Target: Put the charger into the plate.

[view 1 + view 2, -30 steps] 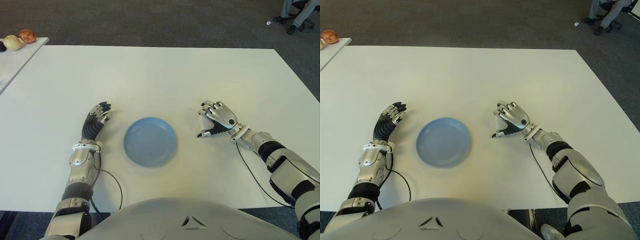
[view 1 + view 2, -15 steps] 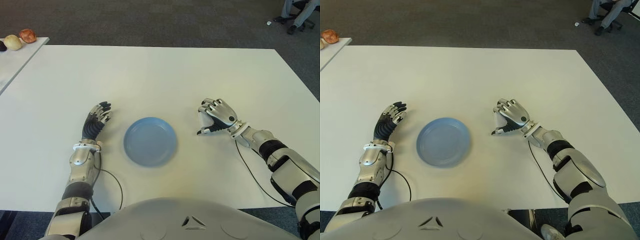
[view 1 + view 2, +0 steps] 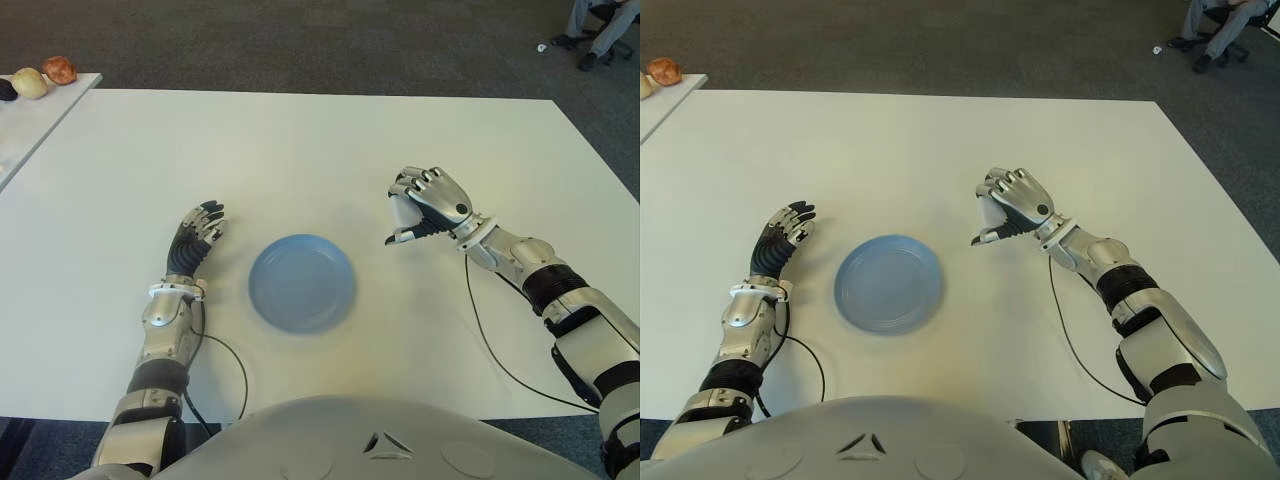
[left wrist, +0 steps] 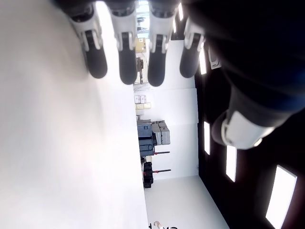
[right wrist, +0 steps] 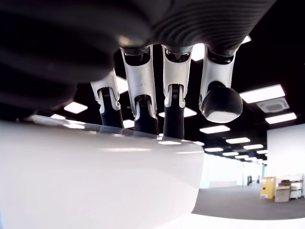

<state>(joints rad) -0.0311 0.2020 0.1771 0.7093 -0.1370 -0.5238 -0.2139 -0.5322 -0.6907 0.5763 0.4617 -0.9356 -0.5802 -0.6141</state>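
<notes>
Right robot hand (image 3: 428, 203) grips smooth white blocky charger (image 3: 402, 211).

1. Plate (image 3: 301, 283): 1, blue, on main worktop (image 3: 300, 150).
2. Charger (image 3: 402, 211): 1, white, in right robot hand (image 3: 428, 205).
3. Robot hands: 2; left robot hand (image 3: 195, 238) holds nothing, fingers partly curled.
4. Worktops: 2, main + side worktop (image 3: 30, 120) at far left.
5. Round items on side worktop (image 3: 45, 75): 3 — 1 dark, 1 pale, 1 reddish.
</notes>
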